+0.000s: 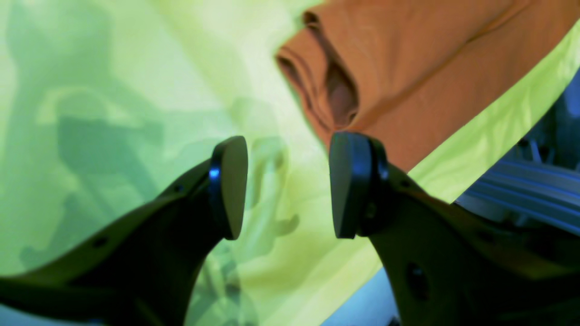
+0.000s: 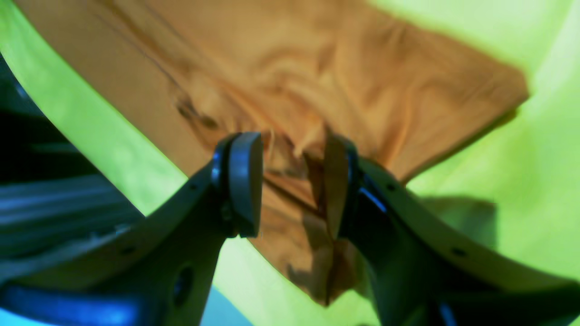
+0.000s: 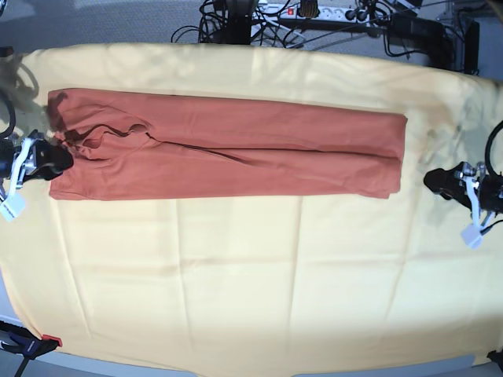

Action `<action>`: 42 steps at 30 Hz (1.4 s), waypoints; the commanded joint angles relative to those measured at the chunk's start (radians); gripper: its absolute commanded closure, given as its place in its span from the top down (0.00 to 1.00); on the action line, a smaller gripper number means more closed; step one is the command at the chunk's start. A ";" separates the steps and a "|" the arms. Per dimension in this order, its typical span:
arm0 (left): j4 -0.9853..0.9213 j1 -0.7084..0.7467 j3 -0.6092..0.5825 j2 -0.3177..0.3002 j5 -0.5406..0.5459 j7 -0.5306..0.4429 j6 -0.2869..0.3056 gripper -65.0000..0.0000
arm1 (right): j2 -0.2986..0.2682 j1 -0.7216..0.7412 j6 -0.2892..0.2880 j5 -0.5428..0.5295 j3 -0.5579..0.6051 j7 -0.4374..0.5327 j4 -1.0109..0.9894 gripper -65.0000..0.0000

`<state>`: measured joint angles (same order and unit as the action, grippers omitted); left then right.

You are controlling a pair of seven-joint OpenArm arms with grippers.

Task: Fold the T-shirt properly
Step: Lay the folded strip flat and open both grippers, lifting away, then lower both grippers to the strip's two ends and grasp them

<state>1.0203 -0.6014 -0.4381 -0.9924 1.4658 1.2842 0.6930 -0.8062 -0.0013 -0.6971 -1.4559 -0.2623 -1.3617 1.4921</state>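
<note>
T-shirt [image 3: 236, 145]: one, folded strip; yellow cloth [image 3: 236, 283]: one.

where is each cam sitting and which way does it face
Left wrist: rides behind the left gripper, facing the T-shirt end; open jaws show.
Right wrist: behind the right gripper, over the shirt; jaws apart.
Base: overhead, looking down on the yellow cloth; both grippers at the edges.
All three share the shirt.

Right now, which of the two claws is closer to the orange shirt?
The right one. The right gripper is at the T-shirt's end, its open jaws around a bunched fold. The left gripper sits open just past the opposite end, above the yellow cloth.
</note>
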 commanded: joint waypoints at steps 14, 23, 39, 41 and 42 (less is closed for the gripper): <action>0.005 0.188 0.583 0.005 0.018 -0.005 0.005 0.48 | 0.251 0.003 -0.001 0.229 -0.107 0.111 0.010 0.00; 0.005 0.410 0.716 0.147 0.018 -0.005 0.005 0.48 | 0.349 -0.056 -0.001 0.604 -0.105 0.283 0.010 0.00; 0.005 0.488 0.676 0.377 0.018 -0.004 0.005 0.49 | 0.349 -0.073 -0.001 0.617 -0.105 0.290 0.011 0.00; 0.005 0.488 0.641 0.386 0.018 -0.004 0.005 0.49 | 0.349 -0.073 -0.001 0.616 -0.105 0.290 0.011 0.00; 0.005 0.487 0.622 0.389 0.018 -0.004 0.005 0.49 | 0.349 -0.073 -0.001 0.616 -0.105 0.289 0.011 0.00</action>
<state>1.0210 -0.1150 0.1947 -0.6144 1.4670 1.2480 0.7055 -0.4374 -0.0830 -0.6971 -0.8448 -0.3618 -1.0691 1.4914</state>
